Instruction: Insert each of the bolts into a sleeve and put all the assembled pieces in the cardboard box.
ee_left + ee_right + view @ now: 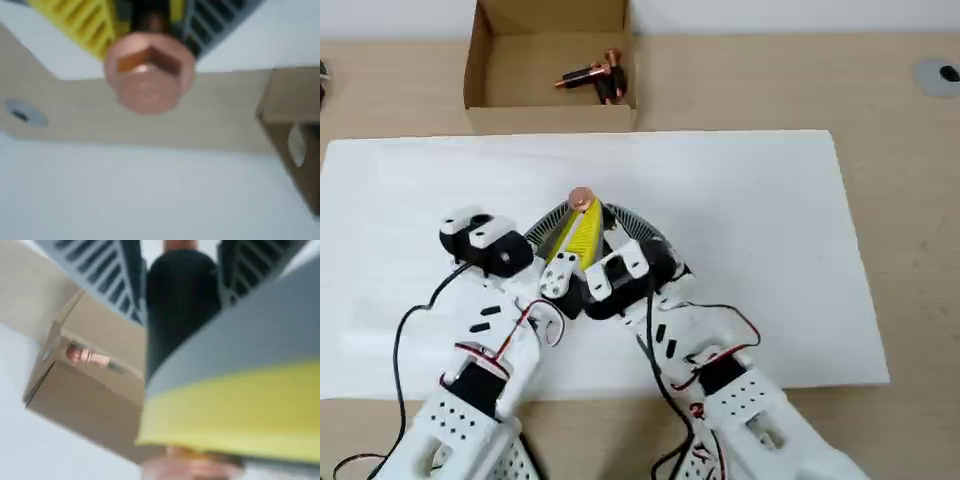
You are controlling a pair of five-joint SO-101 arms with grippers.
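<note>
Above the middle of the white sheet the two grippers meet. My left gripper, with one yellow finger, is shut on a copper bolt whose hex head points toward the cardboard box. My right gripper is shut on a black sleeve. Copper shows at both ends of the sleeve, so the bolt seems to run through it. Assembled pieces lie inside the box.
The box stands on the wooden table beyond the sheet's far edge, and a corner of the box shows in the left wrist view. A grey disc sits in the tabletop at the far right. Both arms' cables trail toward the near edge.
</note>
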